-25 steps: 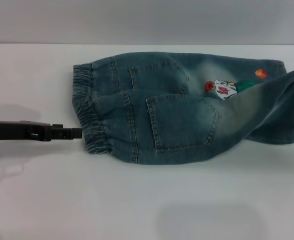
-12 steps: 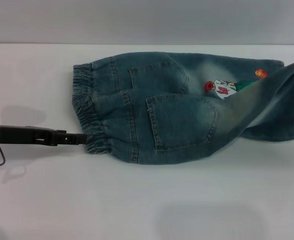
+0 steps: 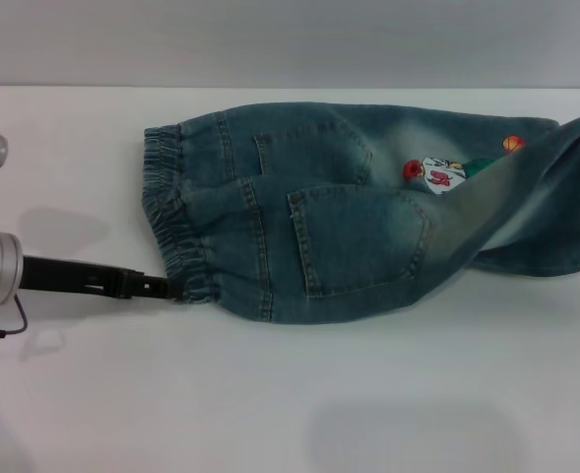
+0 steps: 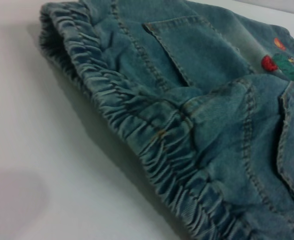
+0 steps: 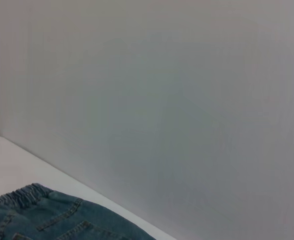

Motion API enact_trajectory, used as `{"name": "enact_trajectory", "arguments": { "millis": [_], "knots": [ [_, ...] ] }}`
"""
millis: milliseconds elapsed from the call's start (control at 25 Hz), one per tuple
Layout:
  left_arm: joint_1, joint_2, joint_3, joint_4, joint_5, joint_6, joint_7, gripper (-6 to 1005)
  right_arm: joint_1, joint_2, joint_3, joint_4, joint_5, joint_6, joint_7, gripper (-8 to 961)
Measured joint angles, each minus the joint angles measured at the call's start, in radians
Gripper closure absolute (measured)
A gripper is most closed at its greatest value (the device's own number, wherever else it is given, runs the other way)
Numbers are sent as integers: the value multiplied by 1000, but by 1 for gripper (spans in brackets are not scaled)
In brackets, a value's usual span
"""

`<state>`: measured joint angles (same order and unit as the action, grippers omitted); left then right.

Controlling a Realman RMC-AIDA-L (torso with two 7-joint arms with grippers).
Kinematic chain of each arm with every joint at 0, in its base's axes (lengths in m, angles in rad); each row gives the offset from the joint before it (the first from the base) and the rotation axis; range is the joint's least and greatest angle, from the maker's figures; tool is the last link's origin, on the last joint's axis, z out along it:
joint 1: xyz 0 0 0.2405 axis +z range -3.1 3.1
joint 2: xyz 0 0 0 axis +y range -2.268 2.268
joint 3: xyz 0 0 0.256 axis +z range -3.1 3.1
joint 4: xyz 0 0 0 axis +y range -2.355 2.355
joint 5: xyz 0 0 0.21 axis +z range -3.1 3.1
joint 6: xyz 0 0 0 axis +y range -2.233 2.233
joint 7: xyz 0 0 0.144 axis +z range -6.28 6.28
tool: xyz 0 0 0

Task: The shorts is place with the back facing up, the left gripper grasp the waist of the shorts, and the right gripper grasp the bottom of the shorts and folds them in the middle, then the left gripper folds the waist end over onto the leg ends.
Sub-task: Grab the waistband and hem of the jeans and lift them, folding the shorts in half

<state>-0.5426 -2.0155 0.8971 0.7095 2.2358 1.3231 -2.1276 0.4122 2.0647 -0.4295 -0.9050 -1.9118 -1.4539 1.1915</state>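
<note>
Lying back-side up on the white table (image 3: 270,394), the shorts (image 3: 349,217) stretch across the middle of the head view, waist toward the robot's left and legs toward its right. The left gripper (image 3: 166,289) reaches in low from the left, its slim black tip touching the near corner of the waist of the shorts (image 3: 176,232); whether its fingers have closed on the gathered band cannot be told. One leg rises off the table at the right edge, draping over the cartoon print (image 3: 437,175), and runs out of view. The right gripper itself is not seen; its wrist camera shows the wall and a strip of waistband (image 5: 17,196).
</note>
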Motion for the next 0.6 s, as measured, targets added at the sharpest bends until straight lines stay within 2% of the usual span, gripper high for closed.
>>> {"name": "enact_trajectory", "arguments": {
  "millis": [600],
  "knots": [
    [-20,-8,0,-10,1,10,-12,156,-1,0,0,1,2,-1,-1,953]
  ]
}}
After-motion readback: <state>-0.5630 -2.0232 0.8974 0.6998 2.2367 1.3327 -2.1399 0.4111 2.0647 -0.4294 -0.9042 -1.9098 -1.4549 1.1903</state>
